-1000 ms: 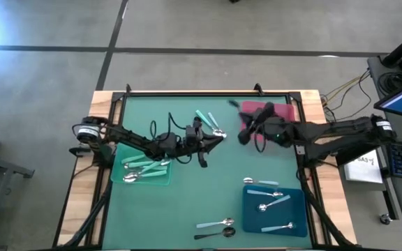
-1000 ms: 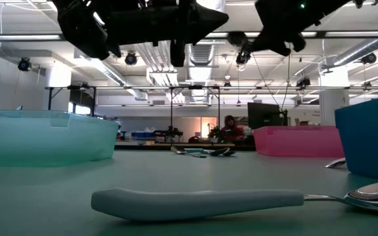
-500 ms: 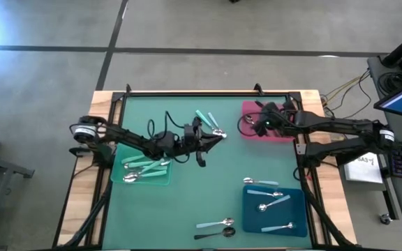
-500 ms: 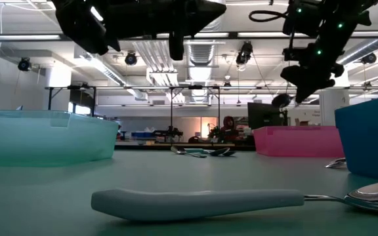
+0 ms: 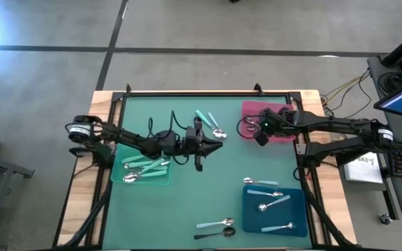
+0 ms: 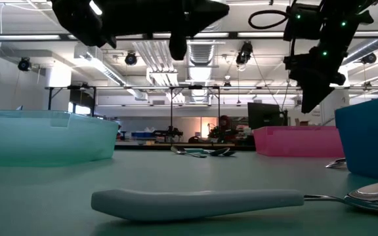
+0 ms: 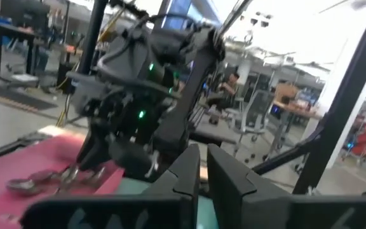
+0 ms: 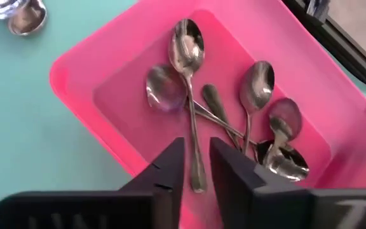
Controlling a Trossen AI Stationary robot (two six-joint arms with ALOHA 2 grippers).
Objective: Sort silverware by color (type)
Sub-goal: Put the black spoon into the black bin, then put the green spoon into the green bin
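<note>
Left gripper (image 5: pixel 218 147) mid-table, above the mat, jaws nearly together with a thin gap, nothing between them | teal-handled spoons (image 5: pixel 208 122) lying just beyond it | right gripper (image 5: pixel 266 124) over pink bin (image 8: pixel 81 76), fingers (image 8: pixel 230 172) slightly parted, holding nothing | all-metal spoons (image 8: pixel 189 70) lying inside the bin
</note>
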